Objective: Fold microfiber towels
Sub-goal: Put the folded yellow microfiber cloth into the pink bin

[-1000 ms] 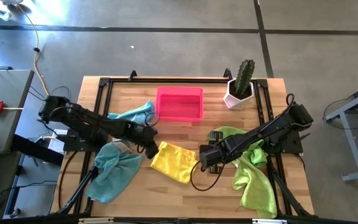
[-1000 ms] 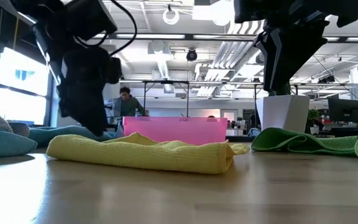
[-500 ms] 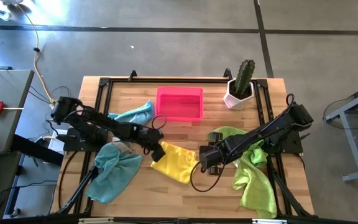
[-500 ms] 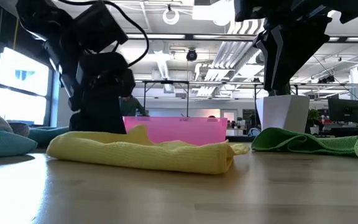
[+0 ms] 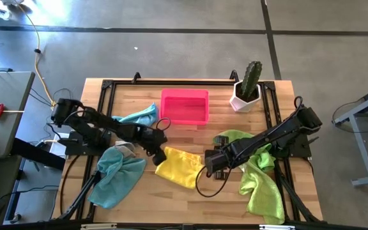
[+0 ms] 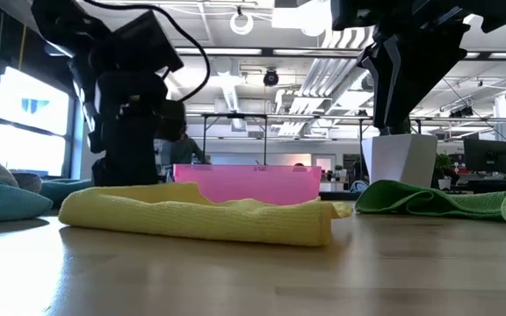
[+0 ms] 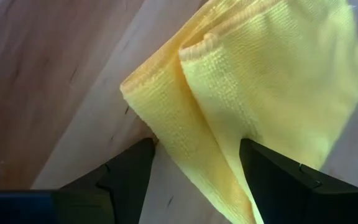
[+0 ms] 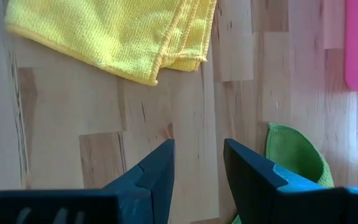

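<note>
On the wooden table (image 5: 190, 198), my left gripper (image 7: 194, 163) stands spread around a corner of the folded yellow towel (image 5: 179, 166). My right gripper (image 8: 197, 163) hangs parted beside it. No readable writing shows on the pink tray (image 5: 184, 107) beyond.

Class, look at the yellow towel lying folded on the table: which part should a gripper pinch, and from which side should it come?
Judging by its pose, pinch the yellow towel at its doubled corner, coming from the left gripper's side: the layered edges meet there, between its open fingers.

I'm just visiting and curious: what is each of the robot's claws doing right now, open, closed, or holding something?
Left gripper: open, astride a corner of the yellow towel.
Right gripper: open, empty, above bare table.
</note>
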`<action>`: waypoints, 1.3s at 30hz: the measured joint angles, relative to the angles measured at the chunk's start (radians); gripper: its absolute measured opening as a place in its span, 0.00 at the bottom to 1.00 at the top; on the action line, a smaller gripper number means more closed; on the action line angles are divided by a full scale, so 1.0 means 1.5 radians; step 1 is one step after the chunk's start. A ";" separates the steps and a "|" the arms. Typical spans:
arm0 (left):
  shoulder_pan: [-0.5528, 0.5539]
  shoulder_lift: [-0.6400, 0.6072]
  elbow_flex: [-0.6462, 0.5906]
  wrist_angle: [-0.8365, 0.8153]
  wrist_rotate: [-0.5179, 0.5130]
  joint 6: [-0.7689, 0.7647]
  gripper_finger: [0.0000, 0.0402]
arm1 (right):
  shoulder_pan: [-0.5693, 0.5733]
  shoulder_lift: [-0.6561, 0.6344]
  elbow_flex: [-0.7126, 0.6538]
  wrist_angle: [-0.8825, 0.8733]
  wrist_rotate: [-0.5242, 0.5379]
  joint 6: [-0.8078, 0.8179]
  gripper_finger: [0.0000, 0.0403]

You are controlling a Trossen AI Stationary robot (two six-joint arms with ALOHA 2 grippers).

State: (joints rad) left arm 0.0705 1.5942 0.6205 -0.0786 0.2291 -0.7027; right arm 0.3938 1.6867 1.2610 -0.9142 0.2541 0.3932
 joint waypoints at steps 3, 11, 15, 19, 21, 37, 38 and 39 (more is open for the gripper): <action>0.008 0.002 -0.003 0.026 0.074 0.005 0.59 | 0.000 0.000 0.000 0.001 -0.005 0.006 0.33; 0.037 0.001 -0.002 -0.033 0.113 0.049 0.59 | 0.000 0.000 0.000 0.007 -0.013 0.006 0.33; 0.063 0.002 -0.004 -0.020 0.146 0.055 0.59 | 0.000 0.000 0.000 0.009 -0.018 0.009 0.33; 0.074 0.005 -0.007 0.025 0.180 0.044 0.59 | 0.000 0.000 0.000 0.009 -0.019 0.012 0.33; 0.075 0.006 -0.007 0.041 0.169 0.045 0.59 | 0.000 0.000 0.000 0.009 -0.019 0.011 0.33; -0.014 0.005 -0.005 0.096 0.031 -0.038 0.59 | 0.000 0.000 0.000 0.016 -0.019 -0.007 0.33; -0.022 0.005 -0.005 0.096 0.012 -0.045 0.59 | 0.000 0.000 0.000 0.019 -0.019 -0.009 0.33; -0.028 0.005 -0.005 0.096 -0.005 -0.051 0.58 | 0.000 0.000 0.000 0.021 -0.019 -0.011 0.33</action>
State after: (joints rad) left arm 0.0284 1.6013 0.6131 0.0654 0.2219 -0.7799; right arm 0.3939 1.6871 1.2610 -0.8822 0.2249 0.3771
